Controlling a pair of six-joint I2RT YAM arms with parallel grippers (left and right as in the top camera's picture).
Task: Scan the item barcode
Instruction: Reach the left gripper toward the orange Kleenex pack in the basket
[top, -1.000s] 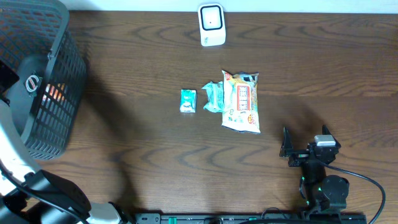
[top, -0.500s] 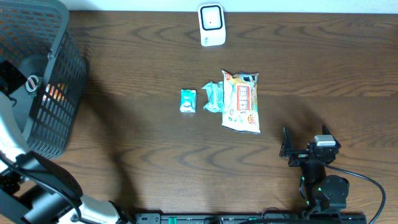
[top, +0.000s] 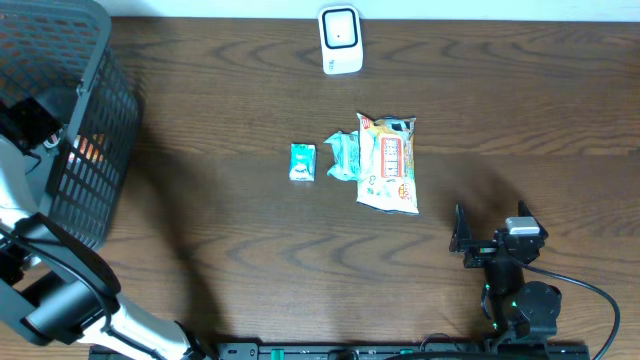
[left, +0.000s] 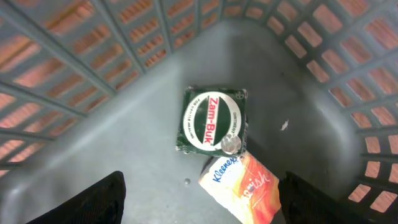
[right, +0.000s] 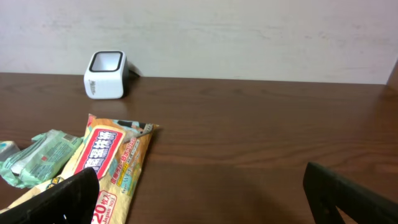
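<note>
Two items lie on the floor of the basket (left: 112, 155) under my left end effector (left: 205, 202): a green Zam-Buk tin (left: 211, 121) and, touching it at five o'clock, a Kleenex pack (left: 249, 186). In the last second my left arm has shifted further over the basket, at nine o'clock of the table (top: 200, 220), while its fingers stayed wide apart and empty. I judge picking comes next, probably the tin. The scanner (top: 340, 40) waits at twelve o'clock. My right end effector (right: 205, 196) rests at five o'clock, fully open, holding nothing.
</note>
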